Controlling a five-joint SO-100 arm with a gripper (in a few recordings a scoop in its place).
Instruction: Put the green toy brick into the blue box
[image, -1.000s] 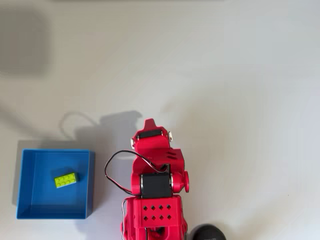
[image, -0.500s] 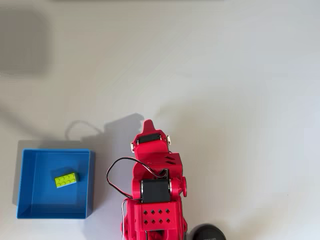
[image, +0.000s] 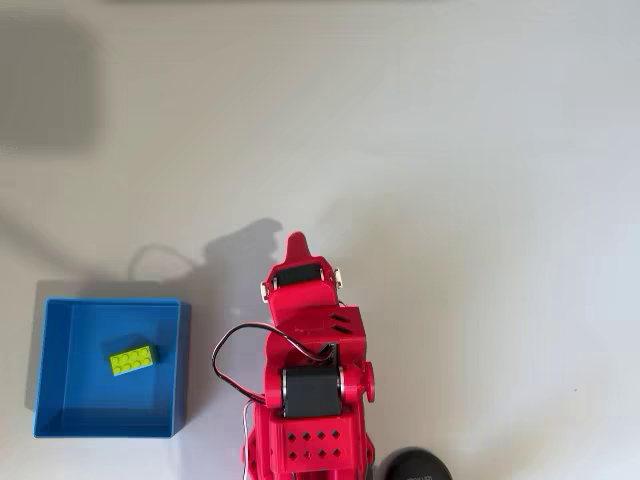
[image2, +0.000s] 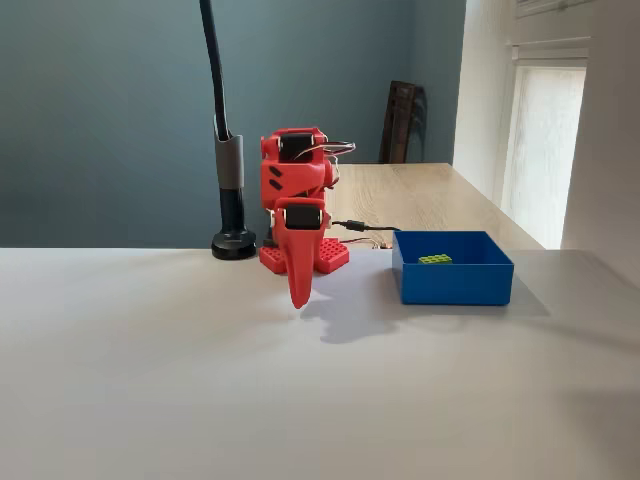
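- Green brick (image: 133, 359) lying flat inside the blue box (image: 60, 425), lower left of the overhead view.
- Fingers (image2: 297, 300) partly open, empty, pointing down above the white counter (image2: 150, 380), well apart from the box, left of it in the fixed view.

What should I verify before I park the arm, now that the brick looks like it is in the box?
1. Small lime-green studded plastic brick lies inside the square bright-blue low-walled plastic box: ok.
2. Brick rests flat on the box floor, studs up, clear of the walls: ok.
3. Red two-finger tool carries nothing: ok; its fingers are partly open, pointing down.
4. Tool is clear of the box, beside it in the fixed view: ok.
5. Tool tip is off the white table: cannot tell; it hangs very close.
6. Black cable at the arm hangs loose, unsnagged: ok.
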